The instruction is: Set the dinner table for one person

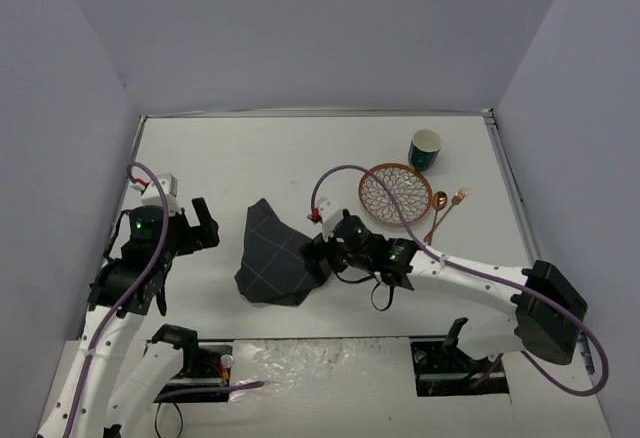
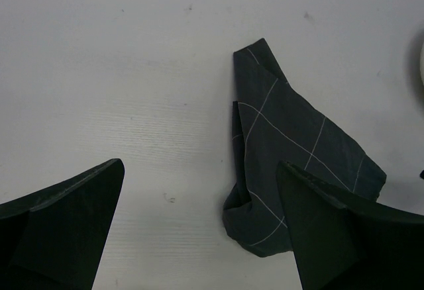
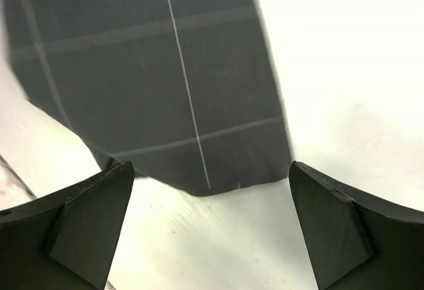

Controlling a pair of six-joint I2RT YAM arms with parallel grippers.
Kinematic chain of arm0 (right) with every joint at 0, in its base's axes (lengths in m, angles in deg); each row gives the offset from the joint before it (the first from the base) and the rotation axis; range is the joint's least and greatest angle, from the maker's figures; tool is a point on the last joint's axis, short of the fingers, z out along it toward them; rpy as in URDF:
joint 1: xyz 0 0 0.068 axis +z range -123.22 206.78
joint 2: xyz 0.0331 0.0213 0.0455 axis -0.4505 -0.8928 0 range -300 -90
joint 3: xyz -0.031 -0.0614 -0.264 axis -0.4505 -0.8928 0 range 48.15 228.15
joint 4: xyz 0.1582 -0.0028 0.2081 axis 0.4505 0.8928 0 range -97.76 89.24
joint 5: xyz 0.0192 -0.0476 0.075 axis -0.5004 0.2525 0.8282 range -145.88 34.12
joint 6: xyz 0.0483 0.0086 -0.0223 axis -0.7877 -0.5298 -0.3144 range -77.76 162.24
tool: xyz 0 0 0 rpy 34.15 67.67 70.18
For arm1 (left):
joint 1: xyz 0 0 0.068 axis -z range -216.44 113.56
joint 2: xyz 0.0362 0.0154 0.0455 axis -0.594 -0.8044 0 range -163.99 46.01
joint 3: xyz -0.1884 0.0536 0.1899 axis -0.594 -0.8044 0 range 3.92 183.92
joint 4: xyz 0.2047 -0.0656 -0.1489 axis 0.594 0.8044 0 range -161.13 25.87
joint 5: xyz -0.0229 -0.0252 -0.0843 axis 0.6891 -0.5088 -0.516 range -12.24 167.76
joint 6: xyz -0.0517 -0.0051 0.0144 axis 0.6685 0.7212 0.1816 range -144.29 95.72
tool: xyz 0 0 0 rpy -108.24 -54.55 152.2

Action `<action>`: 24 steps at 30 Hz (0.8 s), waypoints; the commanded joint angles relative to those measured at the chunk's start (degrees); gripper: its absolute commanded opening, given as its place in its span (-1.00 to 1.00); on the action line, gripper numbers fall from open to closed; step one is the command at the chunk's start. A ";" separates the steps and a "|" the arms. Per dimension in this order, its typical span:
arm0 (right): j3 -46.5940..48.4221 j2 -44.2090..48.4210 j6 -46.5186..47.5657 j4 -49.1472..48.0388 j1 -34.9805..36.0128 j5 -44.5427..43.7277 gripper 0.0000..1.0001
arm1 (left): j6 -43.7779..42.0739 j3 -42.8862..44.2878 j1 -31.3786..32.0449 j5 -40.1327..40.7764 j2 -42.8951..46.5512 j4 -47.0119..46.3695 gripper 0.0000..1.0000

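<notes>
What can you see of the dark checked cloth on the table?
The cloth is dark grey fabric with thin pale grid lines. It lies loosely folded and rumpled in an irregular shape on the white table, with one end doubled over. The right gripper hangs open at its edge; whether it touches the cloth cannot be told. No object rests on it.

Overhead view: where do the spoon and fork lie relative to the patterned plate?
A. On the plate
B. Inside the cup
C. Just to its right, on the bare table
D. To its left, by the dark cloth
C: the spoon and fork lie side by side on the white table, just right of the plate.
</notes>
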 commanded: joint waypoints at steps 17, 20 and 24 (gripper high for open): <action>33.46 -31.96 12.77 4.63 -13.75 30.27 0.86 | 4.93 -4.75 0.01 -7.90 -7.23 -8.60 0.94; 34.43 -35.26 12.77 4.73 -13.91 31.16 0.82 | 4.92 -4.67 0.01 -7.37 -6.86 -8.58 0.94; 35.17 -38.12 12.89 5.24 -13.89 34.30 0.74 | 4.61 -4.66 -0.08 -7.36 -6.73 -8.42 0.94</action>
